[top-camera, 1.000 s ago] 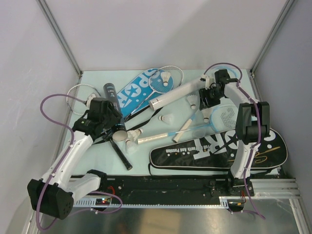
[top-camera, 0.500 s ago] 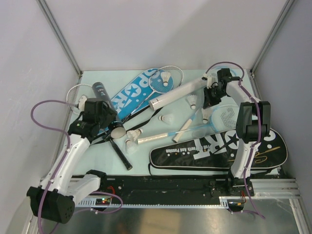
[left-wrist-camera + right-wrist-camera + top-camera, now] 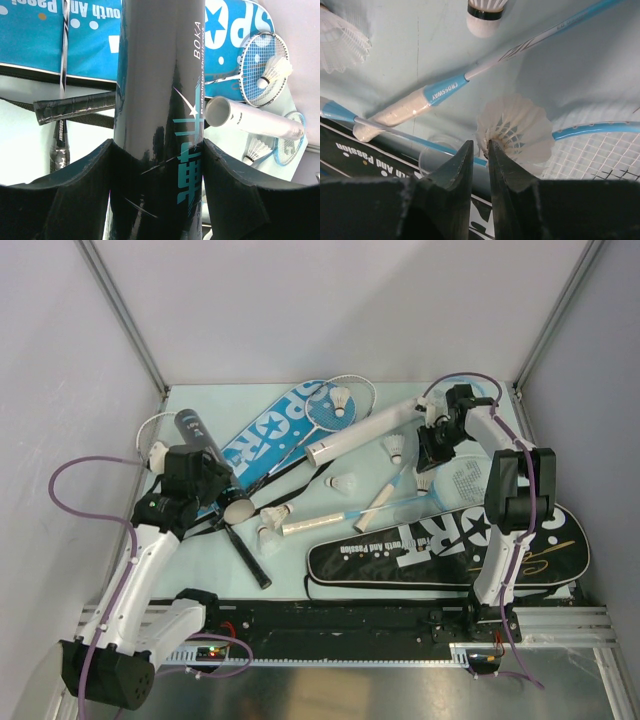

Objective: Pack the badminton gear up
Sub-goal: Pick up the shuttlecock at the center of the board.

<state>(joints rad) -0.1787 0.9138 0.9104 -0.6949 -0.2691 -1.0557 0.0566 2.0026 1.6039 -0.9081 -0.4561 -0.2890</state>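
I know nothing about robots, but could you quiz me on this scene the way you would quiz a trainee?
1. True or false: the left arm's fingers are clamped on the black tube.
2. In the overhead view, which cover lies nearest the bottom edge? A) blue B) black C) red
3. What small feathered thing sits right at the tips of the right arm's fingers?

Key: 1 true. 2 B, the black cover. 3 a shuttlecock.
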